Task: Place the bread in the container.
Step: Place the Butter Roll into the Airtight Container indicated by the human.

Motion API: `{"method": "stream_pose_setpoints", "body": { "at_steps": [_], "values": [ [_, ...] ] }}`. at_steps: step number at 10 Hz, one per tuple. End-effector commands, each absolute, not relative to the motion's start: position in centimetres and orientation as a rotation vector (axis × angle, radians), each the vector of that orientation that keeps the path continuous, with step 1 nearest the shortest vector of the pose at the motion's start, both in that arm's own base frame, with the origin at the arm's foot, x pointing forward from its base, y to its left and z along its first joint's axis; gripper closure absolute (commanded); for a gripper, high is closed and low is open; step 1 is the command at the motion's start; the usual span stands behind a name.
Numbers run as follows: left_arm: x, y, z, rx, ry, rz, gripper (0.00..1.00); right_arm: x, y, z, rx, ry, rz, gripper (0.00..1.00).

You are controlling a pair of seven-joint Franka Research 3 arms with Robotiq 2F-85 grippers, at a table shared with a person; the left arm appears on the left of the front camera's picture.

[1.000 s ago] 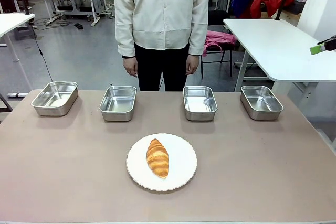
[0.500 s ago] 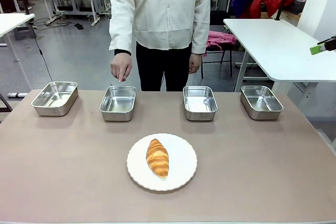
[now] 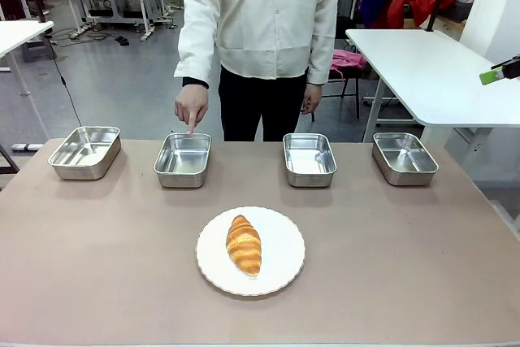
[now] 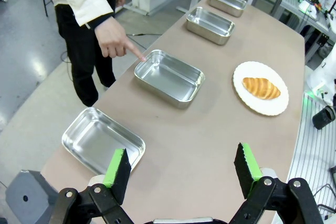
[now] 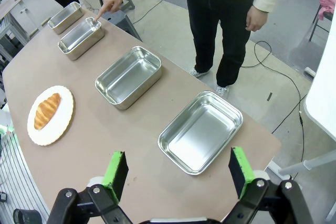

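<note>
The bread (image 3: 244,244) is a golden-brown croissant lying on a round white plate (image 3: 282,251) at the table's near middle. A person's hand (image 3: 192,107) points a finger down at the far rim of the container (image 3: 183,160), the second steel tray from the left. In the left wrist view my left gripper (image 4: 181,153) hangs open and empty, high over the table's left end, with the container (image 4: 169,77) and bread (image 4: 261,87) ahead. My right gripper (image 5: 177,156) is open and empty above the right end; the bread (image 5: 46,110) and container (image 5: 80,38) lie far off.
Three more steel trays stand in the same far row: one at the far left (image 3: 85,152), one right of centre (image 3: 309,159), one at the far right (image 3: 404,158). A white side table (image 3: 431,71) stands beyond the right corner. The person stands at the far edge.
The person's hand has risen from their side and now points down at the second tray from the left. Bread, plate, trays and both grippers have not moved.
</note>
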State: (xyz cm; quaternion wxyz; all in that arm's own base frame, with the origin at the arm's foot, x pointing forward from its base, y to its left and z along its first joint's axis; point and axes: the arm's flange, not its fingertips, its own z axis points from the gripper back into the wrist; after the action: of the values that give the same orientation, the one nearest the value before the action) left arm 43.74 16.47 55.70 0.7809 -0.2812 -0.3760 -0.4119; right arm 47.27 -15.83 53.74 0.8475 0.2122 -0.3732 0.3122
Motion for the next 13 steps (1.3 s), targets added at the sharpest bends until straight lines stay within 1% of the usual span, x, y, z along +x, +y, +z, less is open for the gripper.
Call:
{"method": "stream_pose_setpoints", "body": {
  "at_steps": [1,10,13],
  "values": [
    [43.6,16.5,55.8,-0.601,-0.807,-0.902,0.0,47.0,-15.6,53.8,0.455,-0.798,0.662,0.0],
    [43.7,16.5,55.7,-0.607,-0.812,-0.89,0.0,47.0,-15.6,53.8,0.455,-0.798,0.662,0.0],
    [42.8,11.4,58.1,-0.552,-0.75,-0.763,0.0,47.0,-15.6,53.8,0.455,-0.798,0.662,0.0]
  ]
}}
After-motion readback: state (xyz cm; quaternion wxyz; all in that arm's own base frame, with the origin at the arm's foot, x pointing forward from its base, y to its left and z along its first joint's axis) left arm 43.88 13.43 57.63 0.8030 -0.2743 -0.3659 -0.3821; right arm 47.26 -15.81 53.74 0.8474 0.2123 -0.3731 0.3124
